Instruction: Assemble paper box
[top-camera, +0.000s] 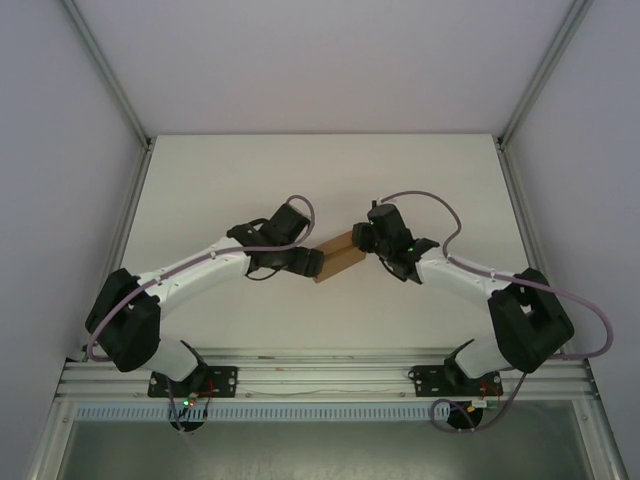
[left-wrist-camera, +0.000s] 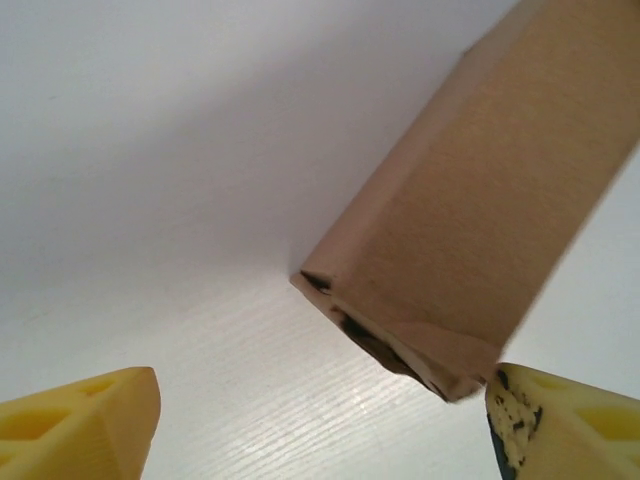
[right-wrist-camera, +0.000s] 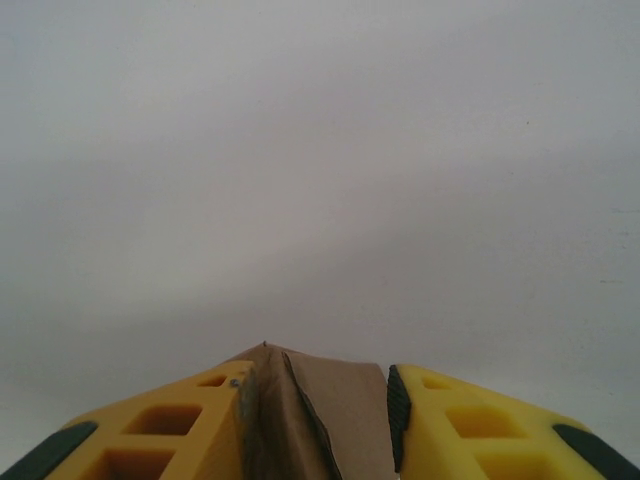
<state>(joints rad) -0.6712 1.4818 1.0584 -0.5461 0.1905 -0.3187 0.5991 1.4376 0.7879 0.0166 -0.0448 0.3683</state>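
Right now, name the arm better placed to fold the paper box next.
Probably right: the right pincer has the paper box between both fingers; the left pincer stands open, the box's end beside one fingertip.

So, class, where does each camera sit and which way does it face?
Top: above and behind, looking down on table, left arm, right arm, box.
Left wrist: on that arm, looking along its open yellow fingers at the box end.
Right wrist: likewise, its fingers flanking the box.
Shared: every view shows the box.
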